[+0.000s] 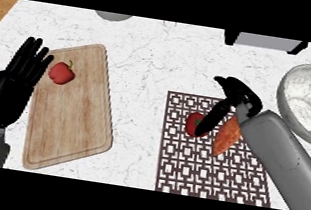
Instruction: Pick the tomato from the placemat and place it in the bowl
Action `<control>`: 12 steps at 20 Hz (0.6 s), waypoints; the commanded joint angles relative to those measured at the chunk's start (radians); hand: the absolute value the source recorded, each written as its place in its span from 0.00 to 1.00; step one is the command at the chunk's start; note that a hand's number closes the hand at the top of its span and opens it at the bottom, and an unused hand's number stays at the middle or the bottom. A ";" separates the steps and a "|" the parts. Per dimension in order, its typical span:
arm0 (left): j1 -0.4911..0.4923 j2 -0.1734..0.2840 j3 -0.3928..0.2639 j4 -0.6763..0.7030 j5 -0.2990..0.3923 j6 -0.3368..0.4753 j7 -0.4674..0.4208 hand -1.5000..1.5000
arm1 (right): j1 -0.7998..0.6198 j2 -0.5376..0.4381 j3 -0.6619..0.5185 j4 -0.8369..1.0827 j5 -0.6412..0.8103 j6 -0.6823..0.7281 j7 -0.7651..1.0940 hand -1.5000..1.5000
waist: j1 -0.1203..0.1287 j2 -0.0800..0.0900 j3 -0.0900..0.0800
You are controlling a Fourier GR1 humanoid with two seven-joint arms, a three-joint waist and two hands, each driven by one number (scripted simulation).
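Note:
The red tomato [193,123] lies on the upper left part of the brown patterned placemat [207,175]. My right hand [236,95] hovers over the mat's top edge, open, and one black digit reaches down across the tomato's right side, hiding part of it. No fingers are curled round the tomato. The grey speckled bowl [310,131] stands to the right of that hand, beside the mat. At the far left my left hand [14,84] rests open with its fingers up.
An orange elongated vegetable [226,138] lies on the mat just right of the tomato, against my right forearm. A wooden cutting board [73,125] at the left carries a red bell pepper [62,72]. A grey appliance [268,42] and a pale round object [113,16] stand at the counter's back.

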 commanded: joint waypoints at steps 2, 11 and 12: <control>-0.002 -0.020 0.014 0.015 -0.018 -0.015 -0.022 0.50 | 0.065 0.021 0.016 -0.087 0.104 -0.016 0.101 0.00 | -0.001 0.001 0.000; -0.018 -0.058 0.008 0.011 -0.065 0.001 0.013 0.50 | 0.178 0.104 -0.002 -0.022 0.223 -0.001 -0.013 0.00 | 0.001 0.002 0.000; 0.055 -0.062 0.017 -0.036 -0.041 -0.034 -0.004 0.50 | 0.141 0.102 -0.044 0.054 0.241 0.010 -0.065 0.00 | 0.009 0.003 0.000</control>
